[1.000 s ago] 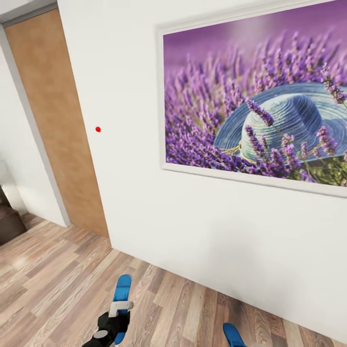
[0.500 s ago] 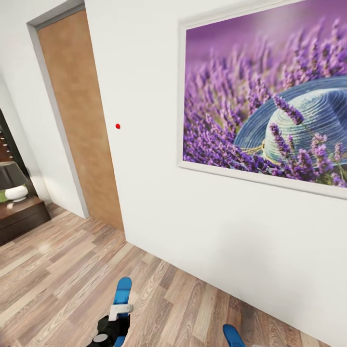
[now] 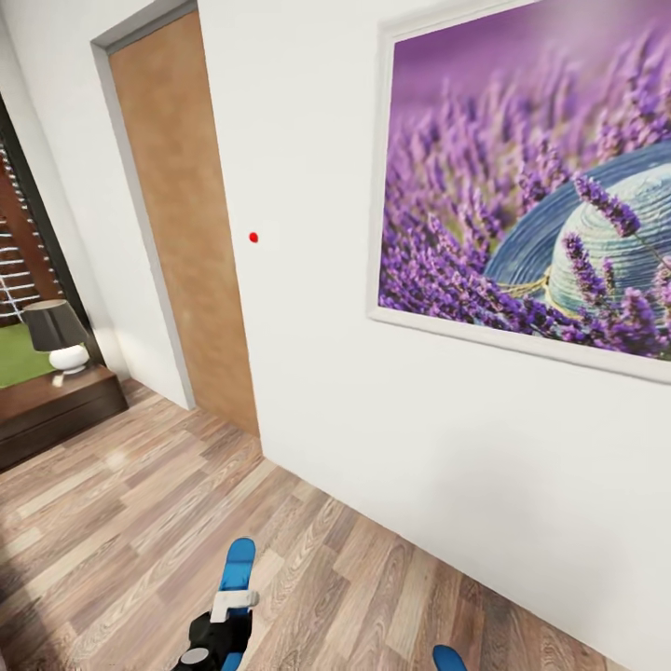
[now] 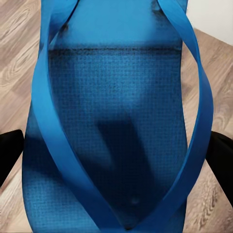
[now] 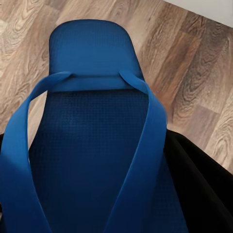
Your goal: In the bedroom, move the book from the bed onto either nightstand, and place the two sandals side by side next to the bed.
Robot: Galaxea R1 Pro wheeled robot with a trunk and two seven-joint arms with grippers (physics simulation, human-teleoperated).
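Closest to me, my left gripper (image 3: 221,632) is clamped on one blue sandal (image 3: 237,570), its black fingers (image 4: 10,154) pressing either edge of the sole. My right gripper has the second sandal (image 5: 90,145) against its dark finger (image 5: 199,184), so I read it as closed on it; the toe (image 3: 448,658) peeks up low in the head view. Beyond lies the wood-plank floor (image 3: 112,522), then the white wall (image 3: 373,410) with a lavender picture (image 3: 531,186) and a brown door (image 3: 182,224). Far left, a nightstand (image 3: 56,410) carries a lamp (image 3: 58,334).

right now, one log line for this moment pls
phase: transit | left gripper: sandal | right: sandal | ahead: wall, door | nightstand far left
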